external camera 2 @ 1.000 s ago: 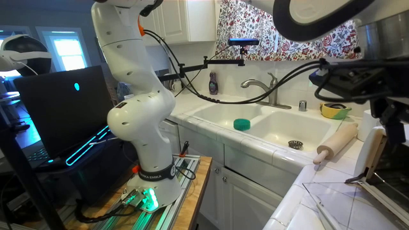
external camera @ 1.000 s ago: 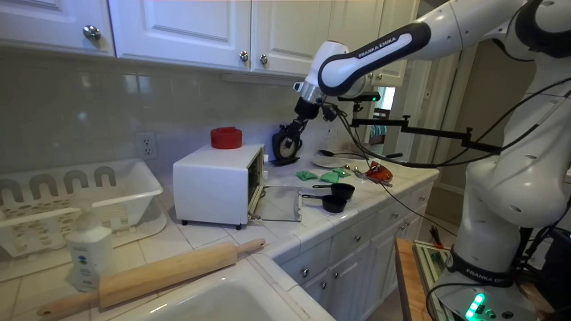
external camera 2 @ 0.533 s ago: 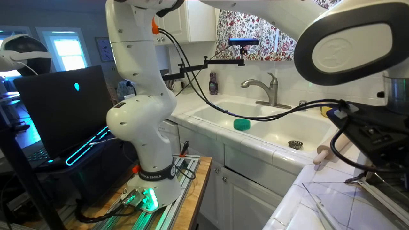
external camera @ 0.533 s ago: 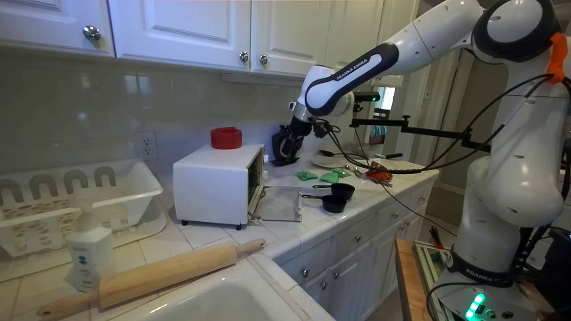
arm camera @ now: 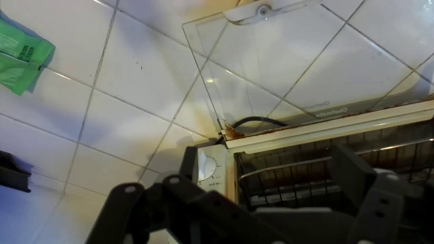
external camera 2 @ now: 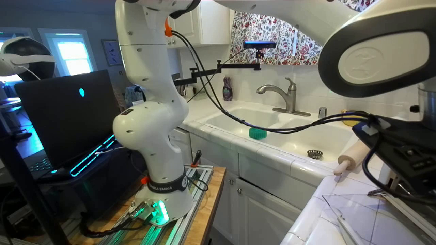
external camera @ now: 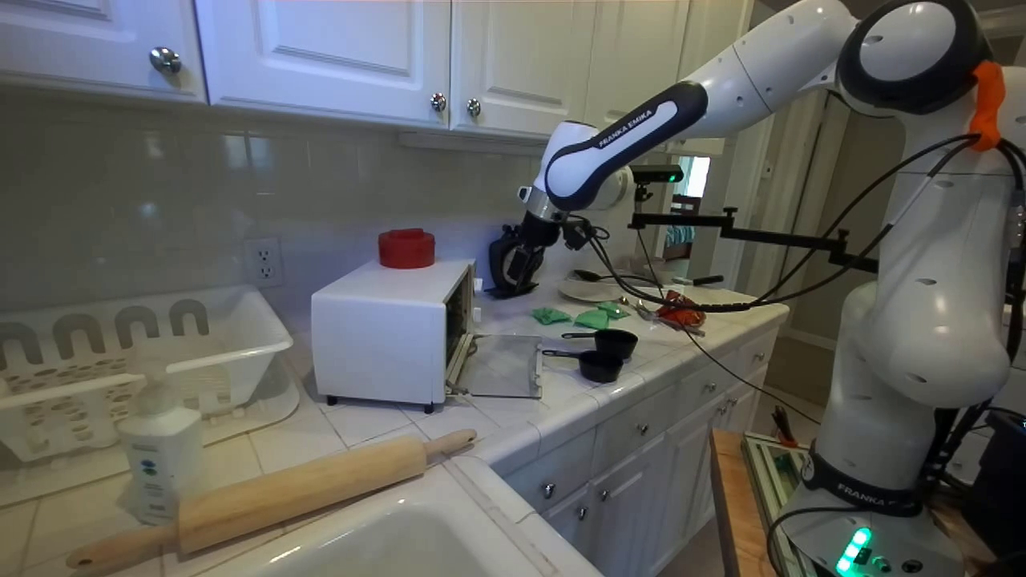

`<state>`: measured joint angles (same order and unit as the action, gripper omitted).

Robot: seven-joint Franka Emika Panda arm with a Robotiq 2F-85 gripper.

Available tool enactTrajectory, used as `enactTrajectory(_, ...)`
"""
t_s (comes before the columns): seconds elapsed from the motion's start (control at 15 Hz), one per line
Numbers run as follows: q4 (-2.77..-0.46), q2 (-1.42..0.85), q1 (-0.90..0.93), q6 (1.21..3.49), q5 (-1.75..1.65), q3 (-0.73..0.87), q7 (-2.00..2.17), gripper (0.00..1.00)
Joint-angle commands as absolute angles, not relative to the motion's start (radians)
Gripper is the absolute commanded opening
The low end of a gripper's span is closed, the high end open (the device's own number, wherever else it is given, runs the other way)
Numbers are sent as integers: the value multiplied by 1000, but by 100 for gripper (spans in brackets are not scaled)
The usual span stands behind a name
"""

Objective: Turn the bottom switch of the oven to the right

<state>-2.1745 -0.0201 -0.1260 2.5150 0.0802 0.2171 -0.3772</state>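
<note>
Hanging in front of the oven, toward its far end, the gripper is spread wide, big gap between the fingers. Wrist view: left finger overlaps a white dial on the control panel, right finger sits over the oven interior, where a wire rack shows. Can't tell if the finger touches it, or whether that's the bottom one. In an exterior view an upper knob and a lower knob stick out of the oven's front; gripper shows just right of the upper one. Oven itself: white box on the counter, front facing right, glass door folded down, red round container on top. Wrist view also has a black cord by the door. Left of the oven: white dish rack, with a pump bottle nearer. Rolling pin lies on the near side, alongside the sink. Right of the oven: two black pans, handles pointing left, green packets beyond them, orange packet further right. Dark rounded object stands at the far side, partly hidden behind the gripper. In an exterior view a green object sits at the sink's near edge, faucet on the far side, laptop well off to the left, past the arm.
</note>
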Motion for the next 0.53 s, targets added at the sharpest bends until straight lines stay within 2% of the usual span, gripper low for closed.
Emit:
enactTrajectory(0.0,-2081,-121,-182,2512,194,210,-563,100)
enactTrajectory(0.47,-1916,-286,-284,2547,397,132,-787,100)
